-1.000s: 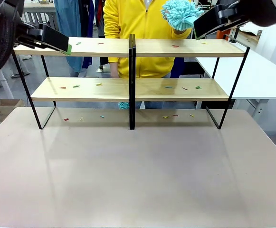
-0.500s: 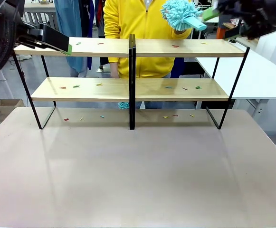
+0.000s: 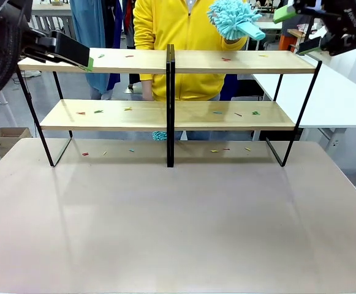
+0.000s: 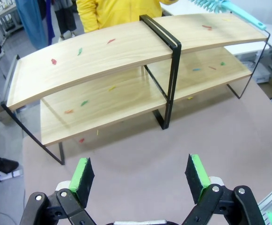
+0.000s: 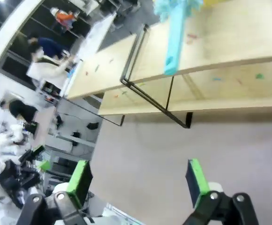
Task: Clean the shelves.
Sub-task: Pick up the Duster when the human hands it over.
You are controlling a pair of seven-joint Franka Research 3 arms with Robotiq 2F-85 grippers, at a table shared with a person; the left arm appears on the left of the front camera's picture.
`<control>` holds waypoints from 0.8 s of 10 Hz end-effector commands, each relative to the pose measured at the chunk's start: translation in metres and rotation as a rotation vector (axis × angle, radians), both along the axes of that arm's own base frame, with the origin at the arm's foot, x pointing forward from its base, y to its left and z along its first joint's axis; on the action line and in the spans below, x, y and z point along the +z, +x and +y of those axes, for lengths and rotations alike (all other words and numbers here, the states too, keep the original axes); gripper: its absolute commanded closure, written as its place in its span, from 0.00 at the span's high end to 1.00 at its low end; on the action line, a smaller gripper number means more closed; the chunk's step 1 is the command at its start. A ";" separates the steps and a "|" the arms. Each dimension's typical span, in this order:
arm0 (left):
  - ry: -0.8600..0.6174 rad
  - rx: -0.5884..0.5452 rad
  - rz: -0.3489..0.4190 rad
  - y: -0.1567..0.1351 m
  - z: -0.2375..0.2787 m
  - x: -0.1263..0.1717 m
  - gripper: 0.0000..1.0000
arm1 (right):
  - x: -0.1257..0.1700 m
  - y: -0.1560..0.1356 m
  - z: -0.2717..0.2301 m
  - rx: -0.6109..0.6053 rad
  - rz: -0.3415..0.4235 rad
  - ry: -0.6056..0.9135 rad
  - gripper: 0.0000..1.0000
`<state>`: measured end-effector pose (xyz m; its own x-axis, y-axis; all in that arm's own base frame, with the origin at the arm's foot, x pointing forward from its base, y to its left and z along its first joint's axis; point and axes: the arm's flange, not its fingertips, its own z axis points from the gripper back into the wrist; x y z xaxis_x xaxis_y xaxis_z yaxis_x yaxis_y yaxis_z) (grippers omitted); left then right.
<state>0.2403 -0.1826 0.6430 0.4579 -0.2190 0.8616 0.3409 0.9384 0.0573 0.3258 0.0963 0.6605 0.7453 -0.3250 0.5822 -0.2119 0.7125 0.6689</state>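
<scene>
A pale beige table (image 3: 178,233) fills the lower half of the front view. Behind it are a white table (image 3: 337,98) at the right edge, a cardboard box (image 3: 9,139) on the floor at the left edge, and a person (image 3: 165,24) in a yellow jacket at top centre.

The shelves (image 3: 141,61) stand along the table's far side, across the middle of the frame: two wooden boards, one above the other, on thin black frames with a double black post at the centre. Small coloured scraps (image 3: 98,112) lie scattered on both boards and on the table beneath them.

A teal duster (image 3: 230,15) sits at top centre-right, above the right half of the top board, its handle slanting down to the right. The person's hand (image 3: 229,41) is just under the fluffy head. The duster does not touch the board.

The left gripper (image 4: 139,171) has its jaws spread wide with nothing between them. In the front view it overlaps the left end of the top board at upper left, but its wrist view shows the shelves ahead and apart from it.

The right gripper (image 3: 299,32) is in the upper right corner, near the handle's end but apart from it, its jaws wide and empty.
</scene>
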 end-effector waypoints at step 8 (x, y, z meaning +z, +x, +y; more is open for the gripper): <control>0.000 0.003 -0.002 -0.001 0.001 -0.001 1.00 | -0.035 0.205 0.010 -0.014 0.224 0.257 1.00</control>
<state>0.2405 -0.1827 0.6431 0.4581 -0.2189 0.8615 0.3409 0.9384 0.0572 0.5218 0.1067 0.6228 0.8395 -0.4649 0.2812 0.0064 0.5259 0.8505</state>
